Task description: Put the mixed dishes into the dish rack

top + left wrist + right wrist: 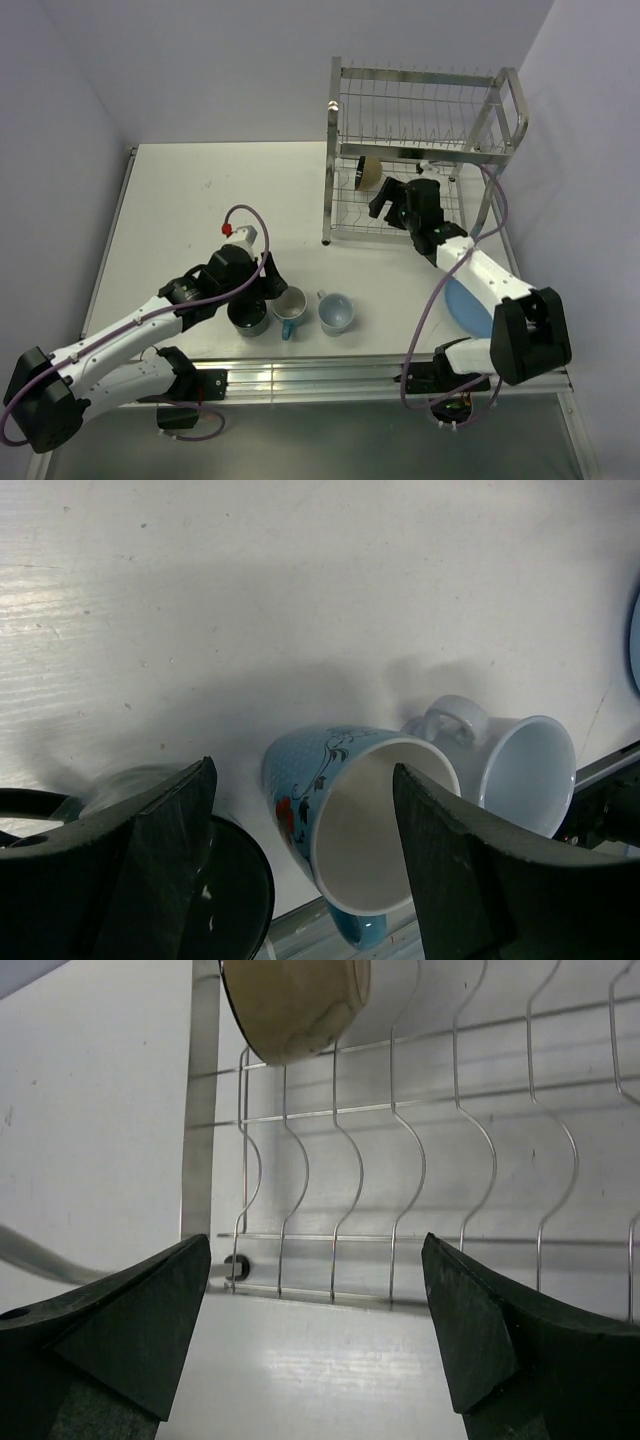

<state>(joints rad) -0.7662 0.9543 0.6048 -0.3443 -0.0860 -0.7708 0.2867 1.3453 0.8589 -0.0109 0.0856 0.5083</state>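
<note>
A white table (180,200) is seen set into a corner of pale lilac-grey walls (250,60). At its far right a two-tier dish rack of shiny steel wire with a tubular frame (420,150) is placed. A small bowl, tan outside and black inside (370,172), is stood on edge in the left part of the lower tier.

Three mugs are grouped near the front edge. A dark grey-black mug (248,318) is on the left. A light blue mug with a dark scroll and red flower pattern (290,305) is just beside it, and a white mug (336,312) is on the right. A larger light blue plate (465,305) is laid flat at the right front and is partly hidden by the right arm.

The left gripper (302,768) is held low over the mugs with its jaws spread wide. One finger (150,860) is seen over the dark mug and the other in front of the patterned one. Whether either mug is touched cannot be told.

The right gripper (316,1242) is held at the front of the lower tier, below the bowl, with its jaws spread wide and nothing held between them.
</note>
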